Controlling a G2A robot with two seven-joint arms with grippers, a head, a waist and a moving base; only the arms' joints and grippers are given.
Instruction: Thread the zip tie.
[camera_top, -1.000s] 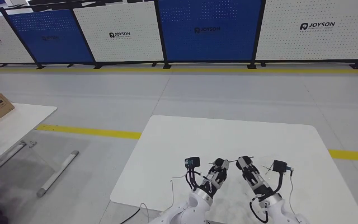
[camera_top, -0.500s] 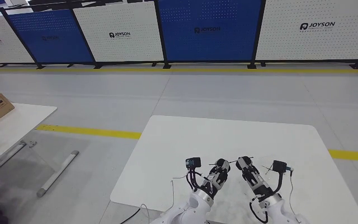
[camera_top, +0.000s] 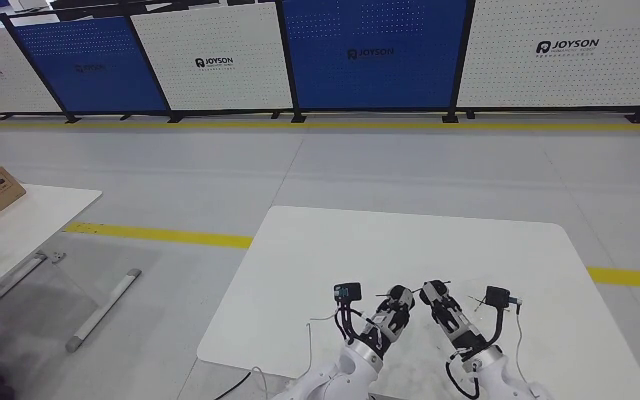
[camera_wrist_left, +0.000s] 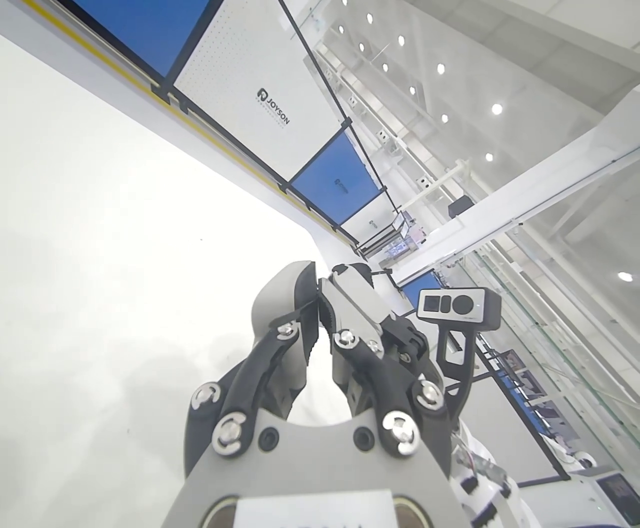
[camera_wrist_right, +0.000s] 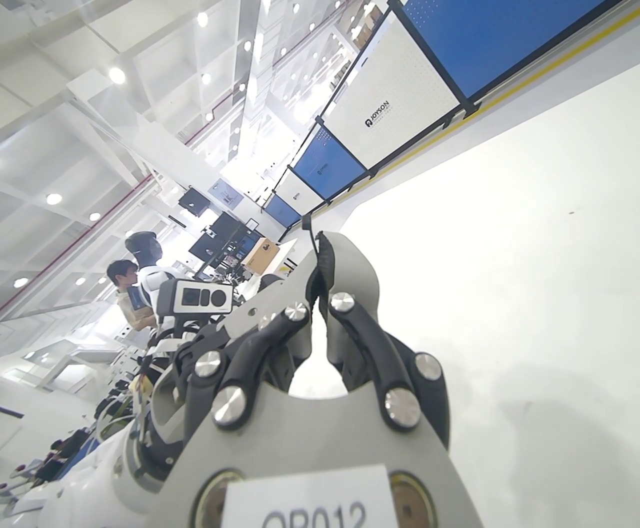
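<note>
Two tools clamped tight above the worktop (camera_top: 420, 240): right tool (camera_wrist_right: 321, 252) on the zip tie (camera_wrist_right: 311, 235) just under its head, left tool (camera_wrist_left: 318, 302) on what looked its tail. Light, springy, slippery, so best pinched near the ends

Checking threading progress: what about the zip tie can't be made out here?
Right wrist view: the right hand covers the zip tie below its projecting end.
Left wrist view: the left hand hides all but a black sliver.
Top view: too small to show whether the tie is threaded.
</note>
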